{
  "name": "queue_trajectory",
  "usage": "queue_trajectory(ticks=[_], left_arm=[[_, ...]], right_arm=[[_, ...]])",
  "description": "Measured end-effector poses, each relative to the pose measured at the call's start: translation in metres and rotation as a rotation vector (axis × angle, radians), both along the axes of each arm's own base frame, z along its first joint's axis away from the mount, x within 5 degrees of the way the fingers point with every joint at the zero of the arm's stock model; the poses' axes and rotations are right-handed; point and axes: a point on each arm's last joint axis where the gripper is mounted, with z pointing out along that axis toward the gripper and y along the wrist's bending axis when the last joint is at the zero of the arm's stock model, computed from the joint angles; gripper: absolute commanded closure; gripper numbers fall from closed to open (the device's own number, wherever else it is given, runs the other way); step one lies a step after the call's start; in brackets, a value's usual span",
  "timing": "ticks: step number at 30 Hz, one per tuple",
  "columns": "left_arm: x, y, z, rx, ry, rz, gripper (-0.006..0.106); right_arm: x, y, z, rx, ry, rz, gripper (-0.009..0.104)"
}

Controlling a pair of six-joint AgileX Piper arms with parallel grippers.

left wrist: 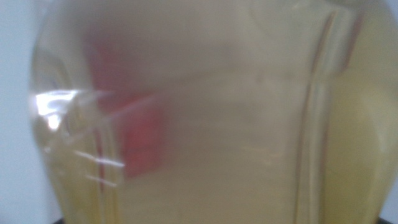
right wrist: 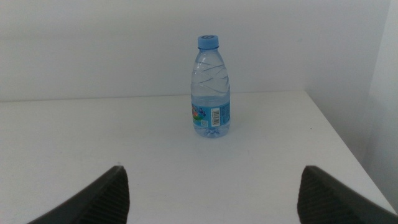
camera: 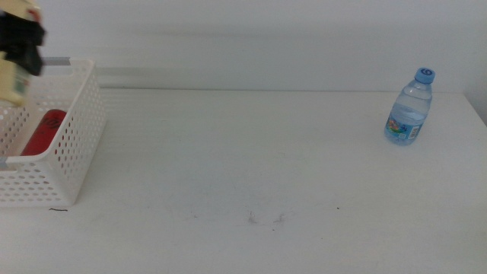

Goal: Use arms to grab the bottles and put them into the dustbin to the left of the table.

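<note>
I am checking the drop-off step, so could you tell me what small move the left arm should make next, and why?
Probably open the left gripper: it holds the yellow bottle above the dustbin, where the red can already lies. The right gripper waits open, facing the water bottle.

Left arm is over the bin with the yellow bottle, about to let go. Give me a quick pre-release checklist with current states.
1. Yellow bottle in left gripper: ok, it fills the left wrist view.
2. Bottle above the dustbin opening: ok in the middle view, though partly cut off at the edge.
3. Room in the bin: ok, only the red can lies inside.
4. Right gripper out of the way: ok, open, facing the water bottle.
5. Water bottle upright on the table: ok.
</note>
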Motion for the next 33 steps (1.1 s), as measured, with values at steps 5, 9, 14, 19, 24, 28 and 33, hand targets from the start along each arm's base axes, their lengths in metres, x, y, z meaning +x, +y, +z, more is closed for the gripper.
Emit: queue_trajectory(ticks=[5, 9, 14, 19, 24, 28, 33], left_arm=[[0.027, 0.039, -0.027, 0.026, 0.066, 0.032, 0.100], [0.045, 0.051, -0.065, 0.008, 0.171, 0.013, 0.100], [0.062, 0.052, -0.104, -0.030, 0.258, -0.026, 0.093], [0.071, 0.053, -0.129, -0.051, 0.310, -0.045, 0.063], [0.074, 0.053, -0.139, -0.049, 0.330, -0.085, 0.019], [0.074, 0.052, -0.109, -0.047, 0.225, -0.065, 0.007], [0.049, 0.031, -0.039, -0.074, 0.041, -0.085, 0.007]], right_arm=[[0.000, 0.000, 0.000, 0.000, 0.000, 0.000, 0.009], [0.000, 0.000, 0.000, 0.000, 0.000, 0.000, 0.009], [0.000, 0.000, 0.000, 0.000, 0.000, 0.000, 0.009], [0.000, 0.000, 0.000, 0.000, 0.000, 0.000, 0.009], [0.000, 0.000, 0.000, 0.000, 0.000, 0.000, 0.009], [0.000, 0.000, 0.000, 0.000, 0.000, 0.000, 0.009], [0.000, 0.000, 0.000, 0.000, 0.000, 0.000, 0.009]])
